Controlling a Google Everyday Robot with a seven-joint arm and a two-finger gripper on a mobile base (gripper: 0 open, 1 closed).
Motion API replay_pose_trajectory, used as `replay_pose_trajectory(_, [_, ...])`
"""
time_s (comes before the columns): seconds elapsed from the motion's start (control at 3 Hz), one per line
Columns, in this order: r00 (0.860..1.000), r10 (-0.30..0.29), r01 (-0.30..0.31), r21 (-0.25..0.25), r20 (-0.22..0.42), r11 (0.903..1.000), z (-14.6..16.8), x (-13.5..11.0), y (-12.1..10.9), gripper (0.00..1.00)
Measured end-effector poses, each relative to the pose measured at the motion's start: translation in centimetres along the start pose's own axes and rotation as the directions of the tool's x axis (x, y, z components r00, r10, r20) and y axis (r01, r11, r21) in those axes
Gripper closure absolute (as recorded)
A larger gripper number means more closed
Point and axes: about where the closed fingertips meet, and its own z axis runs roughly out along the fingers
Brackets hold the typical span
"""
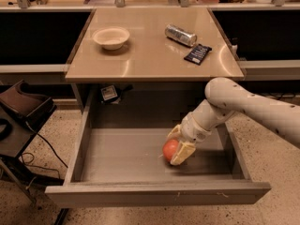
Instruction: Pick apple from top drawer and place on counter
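Note:
The red-orange apple [169,149] sits on the flat bottom of the open grey top drawer [126,154], right of its middle. My gripper [177,145] reaches down into the drawer from the right, with one pale finger [182,153] in front of the apple and the other behind it. The fingers stand around the apple. The beige counter [150,46] lies above and behind the drawer.
On the counter stand a white bowl [111,36] at the left, a silver can [180,34] lying on its side and a dark packet [197,53] at the right. Dark shelves flank the counter. A dark chair [21,108] with cables stands at the left.

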Motion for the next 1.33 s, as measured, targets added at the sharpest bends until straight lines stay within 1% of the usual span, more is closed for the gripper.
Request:
replay_pose_trajectory(0.33, [1.0, 0.0, 0.0, 0.0, 0.0, 1.0, 0.0, 0.0, 0.0, 0.66])
replay_pose_trajectory(0.67, [1.0, -0.015, 0.016, 0.025, -0.016, 0.9996, -1.0, -1.2, 0.4, 0.89])
replay_pose_trajectory(1.0, [1.0, 0.008, -0.004, 0.122, -0.03, 0.9926, -6.0, -4.1, 0.1, 1.0])
replay_pose_trajectory(1.33, [0.999, 0.032, -0.03, 0.19, -0.008, 0.9814, -12.2, -6.8, -1.1, 1.0])
